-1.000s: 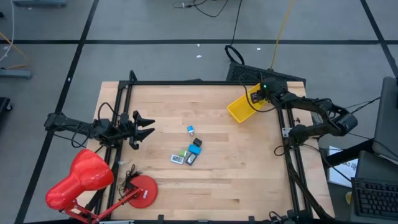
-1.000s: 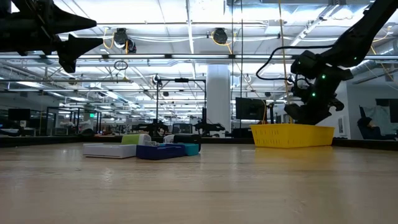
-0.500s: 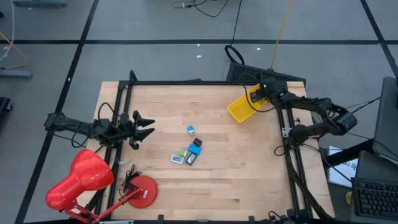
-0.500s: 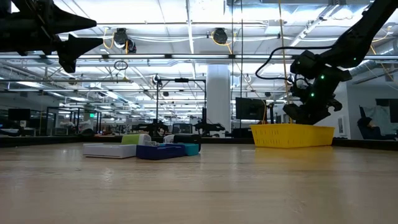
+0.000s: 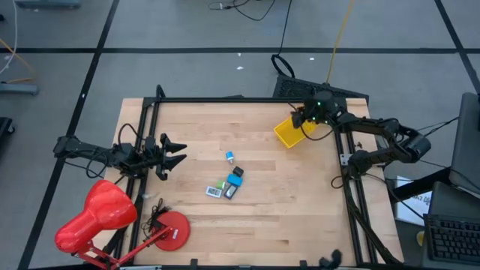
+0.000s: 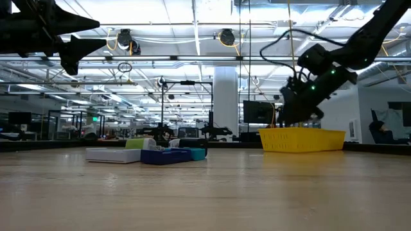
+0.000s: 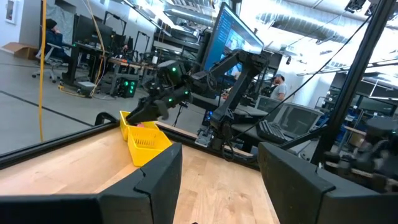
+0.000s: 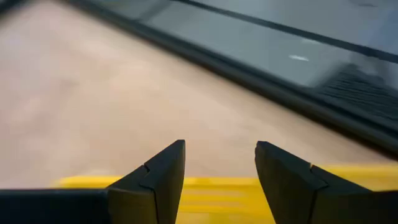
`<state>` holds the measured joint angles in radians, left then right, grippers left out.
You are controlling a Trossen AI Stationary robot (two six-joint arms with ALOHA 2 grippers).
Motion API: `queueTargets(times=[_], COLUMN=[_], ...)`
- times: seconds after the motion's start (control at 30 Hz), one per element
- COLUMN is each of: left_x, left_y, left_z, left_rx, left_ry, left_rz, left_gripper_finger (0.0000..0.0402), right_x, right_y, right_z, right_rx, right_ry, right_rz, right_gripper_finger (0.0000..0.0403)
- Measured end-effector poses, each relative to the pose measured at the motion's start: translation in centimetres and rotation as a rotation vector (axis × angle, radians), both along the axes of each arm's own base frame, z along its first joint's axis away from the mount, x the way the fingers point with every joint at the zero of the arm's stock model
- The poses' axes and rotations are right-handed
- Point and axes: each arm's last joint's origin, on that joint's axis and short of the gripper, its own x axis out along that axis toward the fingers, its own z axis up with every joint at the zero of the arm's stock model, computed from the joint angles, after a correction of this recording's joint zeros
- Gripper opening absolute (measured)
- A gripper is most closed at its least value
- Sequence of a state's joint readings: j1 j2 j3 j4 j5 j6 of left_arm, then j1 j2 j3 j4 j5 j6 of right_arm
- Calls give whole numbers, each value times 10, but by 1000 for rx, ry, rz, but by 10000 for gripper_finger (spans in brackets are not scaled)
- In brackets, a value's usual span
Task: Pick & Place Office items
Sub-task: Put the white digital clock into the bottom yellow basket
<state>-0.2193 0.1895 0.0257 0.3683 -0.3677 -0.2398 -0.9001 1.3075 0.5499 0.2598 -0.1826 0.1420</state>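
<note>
The office items lie in a small cluster mid-table: a blue piece (image 5: 237,172), a black one (image 5: 231,191), a white/grey one (image 5: 214,192) and a green one (image 5: 222,184), with a teal piece (image 5: 229,157) just beyond them. In the low view they show as a flat row (image 6: 160,155). The yellow tray (image 5: 288,133) sits near the table's far right corner. My right gripper (image 5: 302,118) hovers open over the tray (image 8: 205,186), holding nothing. My left gripper (image 5: 178,151) waits open, raised above the table's left edge (image 7: 217,180).
A big red desk lamp (image 5: 101,217) with a round base (image 5: 171,229) stands at the near left corner. A black frame rail (image 5: 225,100) runs along the far edge. Bare wood lies between the cluster and the tray.
My right gripper has swung toward the table's left over the tray, rising a little and tipping, with its fingers staying apart. The tray and the small pieces have stayed where they were.
</note>
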Motion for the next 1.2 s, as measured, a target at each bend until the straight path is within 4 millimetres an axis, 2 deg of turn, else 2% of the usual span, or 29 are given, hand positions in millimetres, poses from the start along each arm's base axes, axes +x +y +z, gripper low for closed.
queueTargets(times=[0.27,0.5,0.67,0.87,1.1,1.2], left_x=[0,0,0,0,0,0], left_y=[0,0,0,0,0,1], left_z=[0,0,0,0,0,0], left_rx=[0,0,0,0,4,-68], left_ry=[0,0,0,0,0,-13], left_rz=[0,0,0,0,10,4], left_gripper_finger=[214,214,214,214,214,214], right_x=[40,73,85,92,93,94], right_y=[35,91,128,146,144,142], right_z=[14,19,19,28,30,29], right_rx=[4,-72,-169,-308,-322,-337], right_ry=[-227,-261,-253,-325,-330,-300], right_rz=[492,881,1085,1176,1122,1059], right_gripper_finger=[180,180,180,175,172,171])
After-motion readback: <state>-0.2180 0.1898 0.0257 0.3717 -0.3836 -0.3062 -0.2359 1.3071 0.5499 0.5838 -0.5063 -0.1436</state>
